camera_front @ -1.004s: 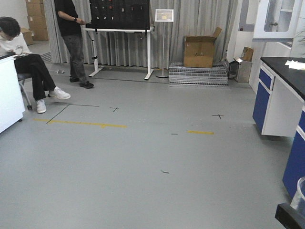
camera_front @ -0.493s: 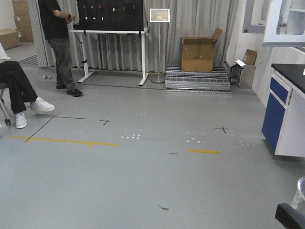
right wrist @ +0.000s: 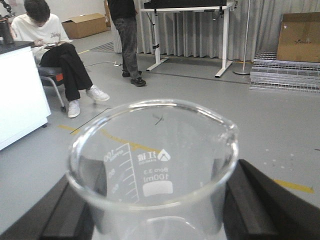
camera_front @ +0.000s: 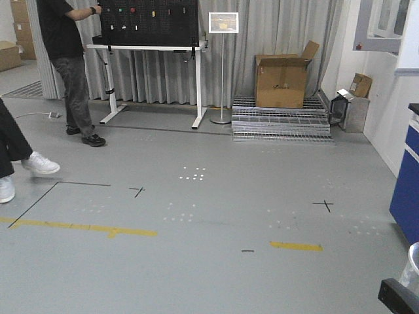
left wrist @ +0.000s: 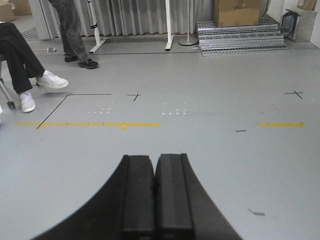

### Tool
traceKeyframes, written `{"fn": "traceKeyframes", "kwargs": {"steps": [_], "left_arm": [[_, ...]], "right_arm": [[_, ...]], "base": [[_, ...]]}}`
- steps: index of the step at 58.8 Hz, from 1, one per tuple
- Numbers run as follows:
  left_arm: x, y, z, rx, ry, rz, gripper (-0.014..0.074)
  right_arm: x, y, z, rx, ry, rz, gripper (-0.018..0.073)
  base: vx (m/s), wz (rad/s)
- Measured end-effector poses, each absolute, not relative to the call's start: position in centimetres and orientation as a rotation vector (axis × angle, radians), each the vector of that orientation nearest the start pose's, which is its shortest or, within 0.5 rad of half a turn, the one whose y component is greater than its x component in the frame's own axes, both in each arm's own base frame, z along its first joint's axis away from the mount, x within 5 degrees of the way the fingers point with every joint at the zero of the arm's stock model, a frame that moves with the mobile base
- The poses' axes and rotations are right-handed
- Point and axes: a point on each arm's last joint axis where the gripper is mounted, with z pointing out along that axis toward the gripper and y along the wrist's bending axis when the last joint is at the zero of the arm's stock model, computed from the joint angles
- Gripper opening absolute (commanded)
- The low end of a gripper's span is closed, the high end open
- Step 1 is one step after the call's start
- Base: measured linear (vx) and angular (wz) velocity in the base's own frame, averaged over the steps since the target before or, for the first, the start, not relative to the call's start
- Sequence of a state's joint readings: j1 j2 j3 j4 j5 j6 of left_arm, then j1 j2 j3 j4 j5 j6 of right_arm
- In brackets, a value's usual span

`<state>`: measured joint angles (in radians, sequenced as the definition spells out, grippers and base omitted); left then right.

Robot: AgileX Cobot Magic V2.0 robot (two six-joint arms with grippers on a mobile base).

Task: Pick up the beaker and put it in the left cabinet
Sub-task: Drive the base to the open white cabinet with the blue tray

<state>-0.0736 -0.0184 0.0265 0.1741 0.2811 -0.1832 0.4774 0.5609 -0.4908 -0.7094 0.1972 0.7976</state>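
Observation:
The beaker (right wrist: pixel 152 165), clear glass with a pour lip and white 100 ml markings, stands upright between my right gripper's (right wrist: pixel 157 200) black fingers (right wrist: pixel 65 210), which are shut on its sides. In the front view its rim (camera_front: pixel 413 260) shows at the bottom right corner above the right gripper (camera_front: pixel 398 296). My left gripper (left wrist: pixel 154 161) is shut, pads together, with nothing between them, and it hangs over bare grey floor. The left cabinet is out of view.
A person (camera_front: pixel 65 65) stands by a white-legged table with a black pegboard (camera_front: pixel 150 39). A seated person (right wrist: pixel 55 50) is at the left beside a white counter (right wrist: pixel 20 95). A sign stand (camera_front: pixel 222 65), a cardboard box (camera_front: pixel 281 82) on metal grates and a blue cabinet (camera_front: pixel 406 203) lie ahead.
The whole view has advanced across the floor. The box and table loom larger, the seated person slides off left, the blue cabinets off right. The beaker stays in the right gripper.

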Motion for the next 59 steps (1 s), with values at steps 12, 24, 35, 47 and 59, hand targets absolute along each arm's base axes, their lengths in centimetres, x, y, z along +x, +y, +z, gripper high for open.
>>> {"fn": "traceKeyframes", "kwargs": {"steps": [12,24,35,47,59], "left_arm": [[5.44,0.04,18.02,0.016,1.768,-0.022,0.0004],[5.44,0.04,18.02,0.016,1.768,-0.022,0.0004],[5.44,0.04,18.02,0.016,1.768,-0.022,0.0004],[5.44,0.04,18.02,0.016,1.768,-0.022,0.0004],[5.44,0.04,18.01,0.016,1.769,-0.022,0.0004]], "right_arm": [[11.30,4.52,32.00,-0.228,1.699,0.318,-0.0004],[11.31,4.50,31.97,-0.226,1.703,0.315,-0.0004],[11.31,4.49,31.93,-0.225,1.705,0.315,-0.0004],[11.31,4.49,31.93,-0.225,1.705,0.315,-0.0004],[11.31,4.49,31.93,-0.225,1.705,0.315,-0.0004]], "base": [[0.76,-0.04],[0.74,-0.03],[0.73,0.01],[0.73,0.06],[0.73,0.00]]}}
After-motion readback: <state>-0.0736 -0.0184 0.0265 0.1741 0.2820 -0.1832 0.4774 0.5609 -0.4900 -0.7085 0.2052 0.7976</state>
